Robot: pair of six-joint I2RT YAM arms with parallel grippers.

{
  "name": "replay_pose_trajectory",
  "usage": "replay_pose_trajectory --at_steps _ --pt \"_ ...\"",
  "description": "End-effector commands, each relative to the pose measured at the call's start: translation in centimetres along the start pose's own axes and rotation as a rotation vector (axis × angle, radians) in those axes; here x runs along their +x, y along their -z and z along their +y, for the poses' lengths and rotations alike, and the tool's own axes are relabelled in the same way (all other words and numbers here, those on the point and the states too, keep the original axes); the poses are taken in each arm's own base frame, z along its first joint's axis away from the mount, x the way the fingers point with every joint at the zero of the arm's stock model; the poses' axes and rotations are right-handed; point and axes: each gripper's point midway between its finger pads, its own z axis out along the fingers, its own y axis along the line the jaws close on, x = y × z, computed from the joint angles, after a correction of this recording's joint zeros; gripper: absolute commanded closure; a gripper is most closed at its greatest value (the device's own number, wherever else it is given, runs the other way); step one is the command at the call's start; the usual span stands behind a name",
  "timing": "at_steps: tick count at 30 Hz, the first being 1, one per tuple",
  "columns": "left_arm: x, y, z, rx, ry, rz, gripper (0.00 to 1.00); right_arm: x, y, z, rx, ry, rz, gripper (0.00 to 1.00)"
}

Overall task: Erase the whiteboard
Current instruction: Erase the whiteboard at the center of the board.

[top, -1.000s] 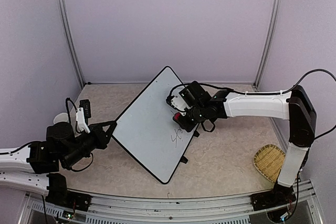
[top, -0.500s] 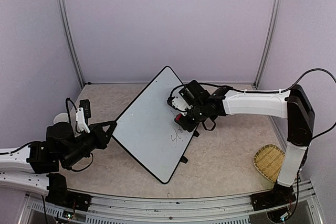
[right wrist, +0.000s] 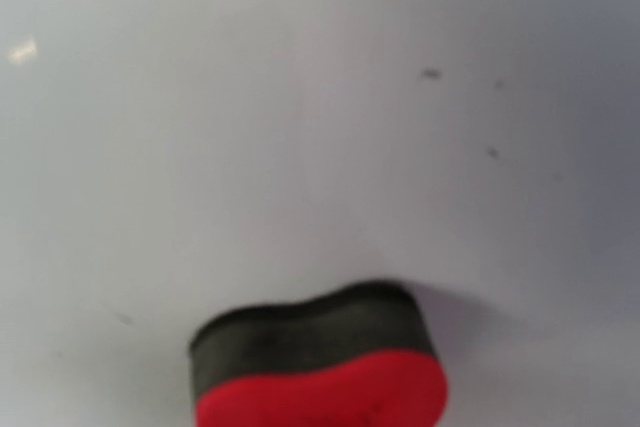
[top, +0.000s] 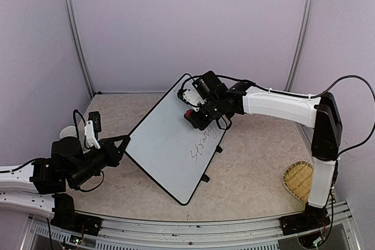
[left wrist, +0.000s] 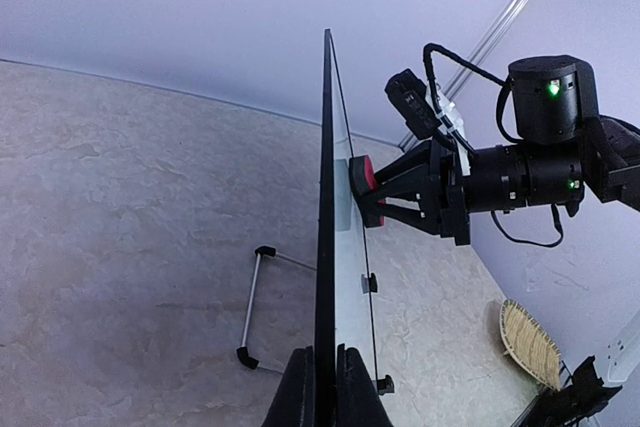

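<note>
The left arm point(top: 35, 182) lies low at the near left, its links folded close to the base and its wrist pointing right and slightly far. The left gripper point(top: 124, 139) is nearly closed, its two black fingers point(left wrist: 300, 392) pinching the near left edge of the whiteboard point(top: 167, 144). The right arm point(top: 281, 106) rises upright from its base at the near right to a sharp elbow, then its white forearm stretches left and far across the scene. Its wrist angles down to the left. The right gripper point(top: 196, 118) stands narrowly parted, clamped on the eraser point(top: 190, 113).
</note>
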Motion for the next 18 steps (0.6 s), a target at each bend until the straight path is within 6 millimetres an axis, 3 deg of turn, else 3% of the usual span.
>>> replay_pose_trajectory --at_steps 1,11,14,18 --pt "4.7 0.5 -1.1 0.111 -0.13 0.185 1.0 1.6 -1.7 0.6 -0.011 0.014 0.034 0.79" --pt "4.6 0.6 -1.0 0.112 -0.129 0.181 1.0 8.7 -2.8 0.4 -0.009 -0.017 0.133 0.8" --pt "4.6 0.6 -1.1 0.115 -0.127 0.18 1.0 9.4 -2.6 0.0 -0.008 -0.033 0.135 0.8" --pt "4.6 0.5 -1.3 0.118 -0.128 0.183 1.0 8.9 -2.5 0.1 -0.017 -0.038 0.124 0.79"
